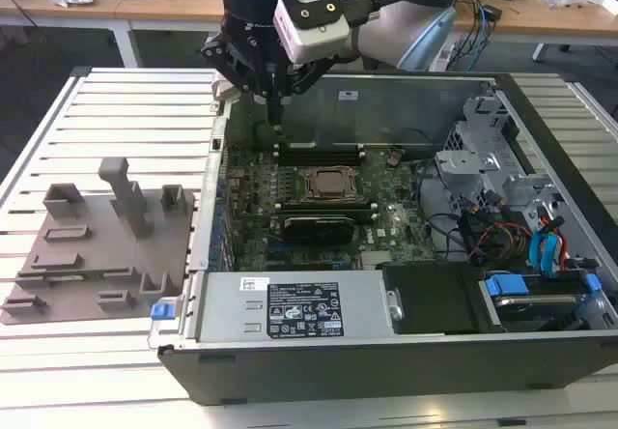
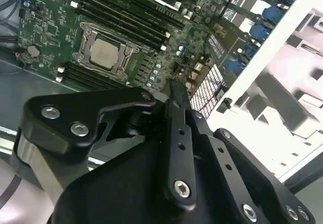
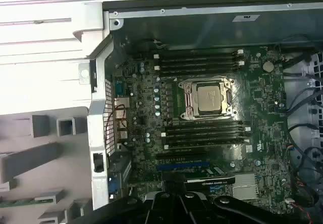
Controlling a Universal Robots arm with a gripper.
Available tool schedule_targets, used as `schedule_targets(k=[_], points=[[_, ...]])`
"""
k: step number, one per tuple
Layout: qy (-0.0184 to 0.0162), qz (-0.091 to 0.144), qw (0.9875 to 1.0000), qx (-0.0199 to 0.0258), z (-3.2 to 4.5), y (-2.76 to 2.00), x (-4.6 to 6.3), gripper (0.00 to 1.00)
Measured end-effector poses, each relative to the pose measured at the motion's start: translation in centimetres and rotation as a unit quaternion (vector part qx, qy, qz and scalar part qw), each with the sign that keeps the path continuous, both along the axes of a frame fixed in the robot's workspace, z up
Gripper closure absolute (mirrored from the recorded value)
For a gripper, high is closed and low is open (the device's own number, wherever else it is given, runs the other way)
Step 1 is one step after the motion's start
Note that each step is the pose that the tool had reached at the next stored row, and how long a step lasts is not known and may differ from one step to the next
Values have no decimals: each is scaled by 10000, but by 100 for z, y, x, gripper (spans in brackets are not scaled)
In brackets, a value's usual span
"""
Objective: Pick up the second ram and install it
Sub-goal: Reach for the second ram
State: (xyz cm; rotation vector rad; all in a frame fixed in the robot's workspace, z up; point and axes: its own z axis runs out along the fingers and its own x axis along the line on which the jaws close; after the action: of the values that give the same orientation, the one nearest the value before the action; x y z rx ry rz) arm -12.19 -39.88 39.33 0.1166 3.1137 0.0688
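Pick-up stage: the gripper (image 1: pixel 275 112), jaws pinched together and seemingly empty, hangs above the computer case (image 1: pixel 406 357) while the second ram (image 3: pixel 15 202) lies on the grey fixture plate (image 3: pixel 30 158) — grasping it likely needs jaws opened across its thin faces.

One open dark-grey metal computer case (image 1: pixel 386 376) fills the middle and right of the exterior view. It holds one green motherboard (image 3: pixel 262 113), one square silver-framed processor socket (image 3: pixel 208 99), two banks of long black memory slots (image 3: pixel 197 65), one round silver coin cell (image 3: pixel 268 66) and one silver power-supply box (image 1: pixel 227 299). One flat grey plastic plate (image 1: pixel 97 255) sits at the exterior view's left, and the first wrist view shows one thin dark-green circuit-board stick (image 3: pixel 17 202) on it. One pale robot arm (image 1: pixel 396 23) carries one black gripper (image 1: pixel 275 110)
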Motion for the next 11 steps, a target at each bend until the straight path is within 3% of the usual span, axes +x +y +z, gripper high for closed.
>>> schedule_targets(k=[1,3,6,11], points=[[0,0,10000,0,0,0,-39,90],[-3,0,10000,0,0,0,-287,90],[-7,0,10000,1,0,0,-542,90],[-13,1,10000,0,0,0,-839,90]])
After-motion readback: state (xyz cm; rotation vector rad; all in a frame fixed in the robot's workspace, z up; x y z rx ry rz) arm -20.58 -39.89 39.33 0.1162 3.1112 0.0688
